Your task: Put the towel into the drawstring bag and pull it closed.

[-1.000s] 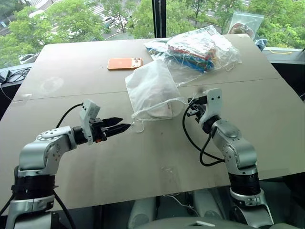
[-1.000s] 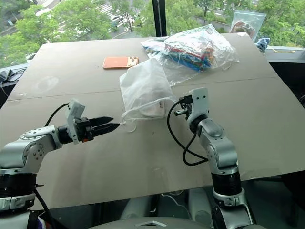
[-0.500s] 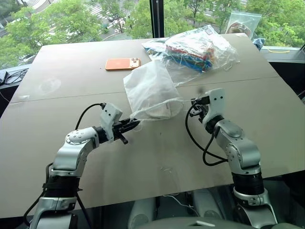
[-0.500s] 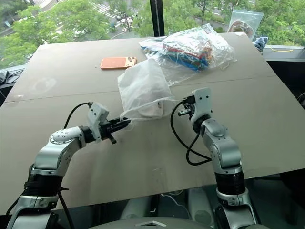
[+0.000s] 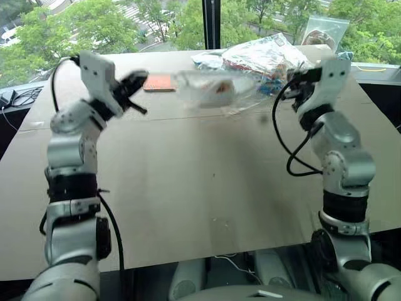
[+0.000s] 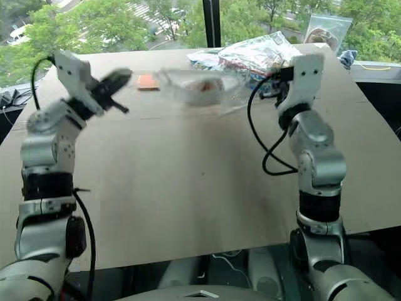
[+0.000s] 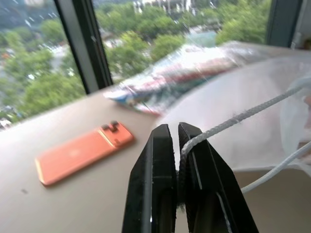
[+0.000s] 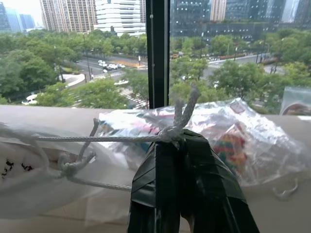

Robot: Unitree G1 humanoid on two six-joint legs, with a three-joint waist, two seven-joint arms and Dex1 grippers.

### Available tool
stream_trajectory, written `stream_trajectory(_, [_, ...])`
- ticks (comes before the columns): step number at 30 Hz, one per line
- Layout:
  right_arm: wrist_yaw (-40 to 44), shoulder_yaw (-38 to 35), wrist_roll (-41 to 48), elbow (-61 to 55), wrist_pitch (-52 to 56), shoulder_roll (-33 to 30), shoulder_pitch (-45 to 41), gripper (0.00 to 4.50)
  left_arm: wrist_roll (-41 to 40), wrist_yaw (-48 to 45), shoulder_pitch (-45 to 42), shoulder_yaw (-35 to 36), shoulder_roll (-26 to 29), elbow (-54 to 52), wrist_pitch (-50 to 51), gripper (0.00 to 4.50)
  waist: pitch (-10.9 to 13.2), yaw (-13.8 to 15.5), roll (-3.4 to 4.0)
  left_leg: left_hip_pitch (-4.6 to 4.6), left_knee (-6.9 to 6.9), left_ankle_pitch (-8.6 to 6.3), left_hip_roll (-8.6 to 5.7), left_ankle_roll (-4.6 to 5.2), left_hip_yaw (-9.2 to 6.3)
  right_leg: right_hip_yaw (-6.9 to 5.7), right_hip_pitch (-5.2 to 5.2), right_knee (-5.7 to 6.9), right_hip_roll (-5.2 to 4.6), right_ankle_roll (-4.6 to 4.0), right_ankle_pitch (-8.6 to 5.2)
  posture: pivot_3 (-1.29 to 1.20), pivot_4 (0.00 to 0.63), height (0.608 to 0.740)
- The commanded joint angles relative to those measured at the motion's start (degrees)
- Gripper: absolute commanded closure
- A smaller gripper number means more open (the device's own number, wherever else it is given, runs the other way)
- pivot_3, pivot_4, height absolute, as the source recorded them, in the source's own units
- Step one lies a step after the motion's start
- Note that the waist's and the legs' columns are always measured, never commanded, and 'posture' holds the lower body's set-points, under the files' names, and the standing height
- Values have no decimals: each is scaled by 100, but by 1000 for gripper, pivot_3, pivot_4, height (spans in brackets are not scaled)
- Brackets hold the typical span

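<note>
**White cords drawn taut, bag slung between two raised arms**

White cord runs out from each side of the drawstring bag [image 5: 207, 89], and each end is pinched in a pair of jaws. The left gripper [image 7: 176, 138] has its two black fingers [image 7: 154, 165] pressed together with a cord [image 7: 233, 119] caught between them; the cord leads away from the fingertips to the bag's gathered mouth. The right gripper [image 8: 181, 138] is likewise fully closed, clamped just below a knot [image 8: 171, 132] in its own cord, whose frayed ends stand up above the fingertips. From that knot one strand stretches straight toward the bag, and a second knot sits on another strand, lower down.

Both arms are raised in the head views, the left gripper [image 5: 135, 84] on one side and the right gripper [image 5: 294, 78] on the other, well apart, with the bag hanging between them above the worktop [image 5: 207, 182]. The bag's thin translucent fabric is stretched sideways into a long shape. Inside it a pale lump with a reddish patch shows through the cloth, which appears to be the towel [image 5: 220, 88]; its texture cannot be made out.

Behind the bag, an orange phone [image 7: 82, 151] lies flat on the worktop. A clear plastic bag [image 8: 243, 141] with colourful contents rests near the far edge, close to the window. Another small clear pouch [image 5: 322, 28] stands at the far right corner.
</note>
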Motion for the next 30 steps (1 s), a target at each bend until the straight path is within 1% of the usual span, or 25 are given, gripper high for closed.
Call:
stream_trajectory(1, [-61, -292, -3, 97, -168, -375, -620, 4500, 369, 618, -653, 127, 73, 727, -597, 4346, -1, -18, 0, 3, -8, 0, 0, 0, 3, 3, 0, -4, 0, 0, 0, 0, 150, 740])
stream_trajectory(3, [-171, -411, -142, 315, -139, -699, -962, 4500, 541, 971, -1094, 148, 132, 1290, -800, 4346, -1, -46, 0, -1, -16, 0, 0, 0, 5, 2, -6, -4, -1, 0, -1, 0, 150, 740])
stream_trajectory(5, [-390, -595, -320, 540, -157, -1013, -1109, 4500, 696, 1196, -1301, 155, 257, 1840, -1011, 4346, -1, -58, 0, -6, -21, 0, 0, 0, 8, 0, -13, -6, -1, 0, -1, 0, 150, 740])
stream_trajectory(7, [-585, -805, -444, 696, -162, -1305, -1112, 4500, 823, 1487, -1366, 219, 407, 2362, -1192, 4346, -1, -69, 0, -6, -30, 0, 0, 0, 12, 1, -13, -12, -2, 0, -1, 0, 150, 740])
stream_trajectory(10, [-722, -1044, -496, 748, -140, -1683, -1019, 4500, 767, 1897, -1483, 415, 581, 3003, -1229, 4346, -1, -93, 0, -5, -39, -1, -1, 1, 15, 8, -16, -15, -7, 0, -1, 0, 150, 740])
stream_trajectory(14, [-790, -1218, -580, 775, -132, -2158, -843, 4500, 691, 2071, -1492, 465, 769, 3520, -1338, 4346, 0, -82, -1, -9, -41, -1, -1, 2, 15, 2, -18, -15, -7, 0, -1, 0, 150, 740])
stream_trajectory(17, [-763, -1283, -524, 819, -132, -2380, -678, 4500, 632, 2214, -1480, 521, 877, 3794, -1398, 4346, 0, -78, -2, -11, -41, -1, -1, 2, 17, 1, -18, -17, -8, 0, -1, 0, 150, 740])
stream_trajectory(19, [-660, -1254, -449, 787, -143, -2469, -573, 4500, 515, 1941, -1423, 513, 808, 3735, -1431, 4346, 0, -78, -1, -11, -41, -1, -1, 2, 18, 1, -17, -16, -8, 1, -1, 0, 150, 740])
stream_trajectory(21, [-408, -1186, -252, 690, -98, -2500, -455, 4500, 199, 1395, -1330, 558, 616, 3486, -1271, 4346, 0, -78, -1, -11, -41, -1, -1, 2, 19, 1, -18, -16, -8, 0, -1, 0, 150, 740])
stream_trajectory(22, [-139, -1129, -9, 550, -2, -2472, -327, 4500, -30, 1006, -1163, 539, 466, 3145, -1064, 4346, 0, -80, -1, -11, -41, -1, -1, 2, 22, 1, -18, -16, -8, 0, -1, 0, 150, 740])
stream_trajectory(23, [329, -954, 352, 170, 180, -2461, 27, 4500, -325, 417, -704, 413, 256, 2456, -880, 4346, -1, -83, -1, -11, -41, -1, -1, 2, 23, 1, -17, -17, -8, 0, -1, 0, 150, 740])
stream_trajectory(24, [880, -682, 681, -326, 223, -2494, 576, 4500, -665, 50, -70, 249, 69, 1525, -340, 4346, -8, -83, 0, -10, -42, -1, 1, 2, 23, 3, -17, -17, -8, 1, -2, 0, 150, 740])
stream_trajectory(26, [1515, -334, 1120, -1062, 343, -2552, 1440, 4500, -1115, -269, 954, 5, -118, 33, 459, 4346, -25, -94, 5, 4, -73, -1, 19, 2, 16, 7, 0, -21, -10, 3, -4, 0, 150, 740])
stream_trajectory(27, [1690, -161, 1179, -1361, 338, -2582, 1959, 4500, -1338, -292, 1487, -80, -171, -655, 869, 4346, -24, -103, 4, 5, -69, -2, 26, 3, 18, 12, 4, -19, -12, 15, -13, 0, 150, 740])
stream_trajectory(29, [1834, -17, 1211, -1657, 339, -2610, 2497, 4500, -1568, -280, 2050, -104, -229, -1426, 1345, 4346, -17, -103, -2, -20, -63, -7, 28, 11, 20, 18, -19, -18, -14, 16, -13, 0, 150, 740])
stream_trajectory(30, [1970, 96, 1072, -1749, 149, -2703, 2931, 4193, -1724, -515, 2452, -131, -192, -1857, 1480, 4453, -16, -96, -4, -46, -46, -7, 26, 12, 18, 18, -44, -12, -14, 17, -11, 0, 150, 740])
